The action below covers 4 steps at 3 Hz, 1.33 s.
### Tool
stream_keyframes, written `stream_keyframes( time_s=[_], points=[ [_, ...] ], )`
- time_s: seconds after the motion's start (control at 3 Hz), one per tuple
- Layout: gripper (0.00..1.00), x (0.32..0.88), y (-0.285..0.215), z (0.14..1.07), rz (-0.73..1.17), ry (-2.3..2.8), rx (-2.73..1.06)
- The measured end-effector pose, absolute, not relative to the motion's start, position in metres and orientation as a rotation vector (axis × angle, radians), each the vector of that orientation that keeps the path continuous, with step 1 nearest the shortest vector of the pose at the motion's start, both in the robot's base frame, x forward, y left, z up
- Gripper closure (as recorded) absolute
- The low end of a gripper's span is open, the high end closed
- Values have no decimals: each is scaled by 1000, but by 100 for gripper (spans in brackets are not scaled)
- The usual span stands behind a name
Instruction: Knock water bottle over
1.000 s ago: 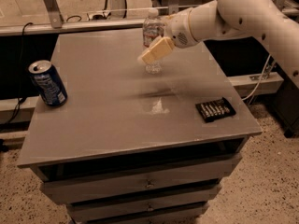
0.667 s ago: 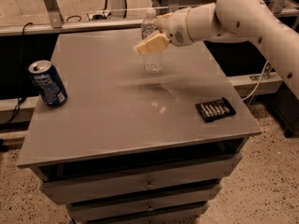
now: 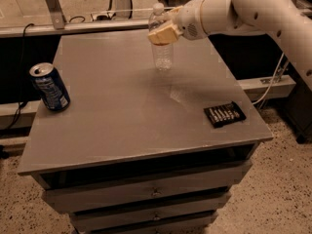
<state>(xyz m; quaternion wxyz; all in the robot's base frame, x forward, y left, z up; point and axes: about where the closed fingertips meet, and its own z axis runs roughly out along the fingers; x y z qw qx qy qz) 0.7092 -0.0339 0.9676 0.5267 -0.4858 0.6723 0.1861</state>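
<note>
The water bottle (image 3: 162, 55) is a small clear ribbed bottle with a white cap. It stands upright at the far middle of the grey table (image 3: 122, 111). My gripper (image 3: 163, 32) reaches in from the right on a white arm, and its tan fingers (image 3: 161, 34) lie across the bottle's upper part, just below the cap. They hide the label area. The bottle's lower half shows below the fingers.
A blue soda can (image 3: 50, 87) stands near the table's left edge. A black flat object with light bars (image 3: 224, 114) lies near the right front corner. Drawers sit under the tabletop. A rail and dark gap run behind the table.
My gripper has moved up from beside the bottle's middle to its upper part. The bottle still stands upright but slightly farther back.
</note>
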Motion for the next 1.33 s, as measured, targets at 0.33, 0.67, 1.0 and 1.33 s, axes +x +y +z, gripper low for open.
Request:
stream_keyframes(
  time_s=[0.33,0.67,1.0,1.33],
  points=[
    [94,694,-32,977,326,1638,-1329],
    [100,675,-28,965,152,1663,-1581],
    [100,656,-22,941,40,1662,-1801],
    [100,637,-10,916,34,1647,-1953]
  ],
)
